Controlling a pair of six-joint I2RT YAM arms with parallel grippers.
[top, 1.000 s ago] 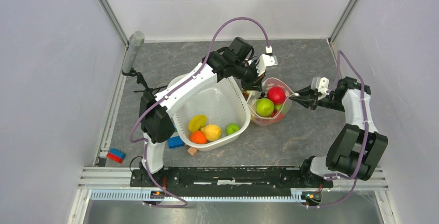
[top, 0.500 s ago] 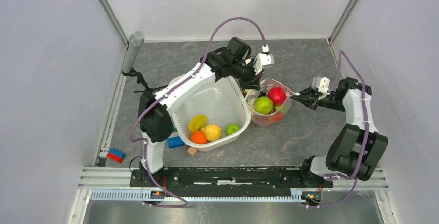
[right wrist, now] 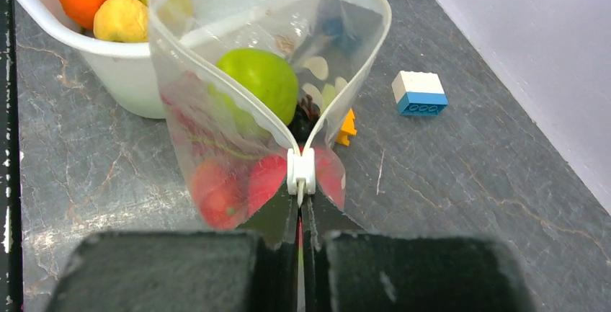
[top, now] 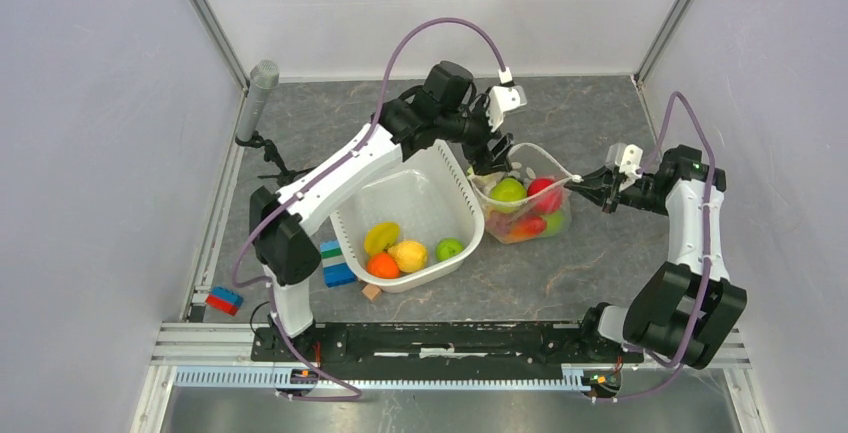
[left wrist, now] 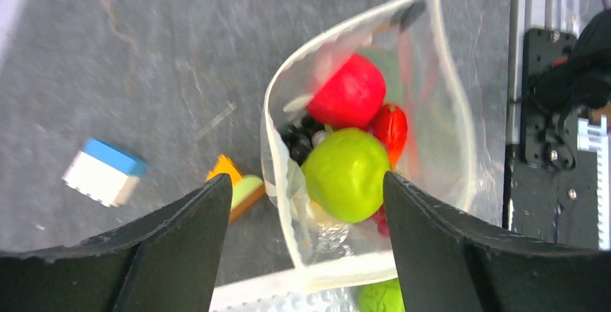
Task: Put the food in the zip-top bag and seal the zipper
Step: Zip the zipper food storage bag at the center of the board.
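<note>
The zip-top bag (top: pixel 525 215) stands open on the grey table, right of the white tub. Its mouth (right wrist: pixel 270 38) gapes wide, with a green apple (left wrist: pixel 346 175), a red apple (left wrist: pixel 348 91), dark grapes (left wrist: pixel 299 135) and other red fruit inside. My right gripper (right wrist: pixel 300 207) is shut on the bag's right end, just behind the white zipper slider (right wrist: pixel 300 170). My left gripper (left wrist: pixel 308 179) hovers open above the bag's left rim (left wrist: pixel 277 175), touching nothing. More food lies in the tub: a lemon (top: pixel 410 253), an orange (top: pixel 383 266), a green apple (top: pixel 449 248) and a yellow-green fruit (top: pixel 381 236).
The white tub (top: pixel 400 193) leans against the bag's left side. A blue-and-white block (left wrist: pixel 104 171) and an orange wedge (left wrist: pixel 229 182) lie behind the bag. More blocks (top: pixel 335 265) and a wooden cube (top: pixel 371 291) sit by the tub's near-left corner. A red-and-blue block (top: pixel 223 300) lies at the left edge.
My left gripper has let go of the bag's left rim, opened and lifted slightly. My right gripper has shut on the bag's end.
</note>
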